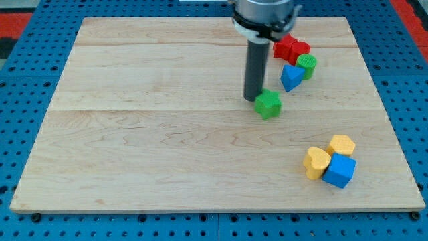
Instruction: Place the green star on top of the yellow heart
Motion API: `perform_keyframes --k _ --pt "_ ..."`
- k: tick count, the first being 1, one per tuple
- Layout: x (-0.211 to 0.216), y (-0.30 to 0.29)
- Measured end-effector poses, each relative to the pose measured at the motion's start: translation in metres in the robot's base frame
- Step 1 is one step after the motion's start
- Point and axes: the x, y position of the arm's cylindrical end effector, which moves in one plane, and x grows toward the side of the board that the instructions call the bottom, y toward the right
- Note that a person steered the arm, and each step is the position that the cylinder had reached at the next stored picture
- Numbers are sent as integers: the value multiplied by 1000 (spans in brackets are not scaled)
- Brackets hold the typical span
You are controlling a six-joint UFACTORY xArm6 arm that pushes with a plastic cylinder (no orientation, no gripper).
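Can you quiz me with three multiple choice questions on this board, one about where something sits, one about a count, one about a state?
1. Where is my tip relative to the green star?
A. against its left side in the view
B. far below it
C. beside the yellow heart

2. How many yellow blocks show?
A. one
B. two
C. four

3. The yellow heart is
A. alone
B. stacked under the star
C. touching the blue cube

Answers: 1 A, the rod ends right at the star's left edge. 2 B, the heart and a yellow block above it. 3 C, their sides meet.
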Motion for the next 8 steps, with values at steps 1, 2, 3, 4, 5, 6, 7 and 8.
perform_keyframes --k 1,2,3,4,5,6,7,8 --pt "15 15" --pt "13 18" --pt "13 44" --pt "13 72" --pt "17 77" --pt "31 77" --pt "45 77" --pt "57 77"
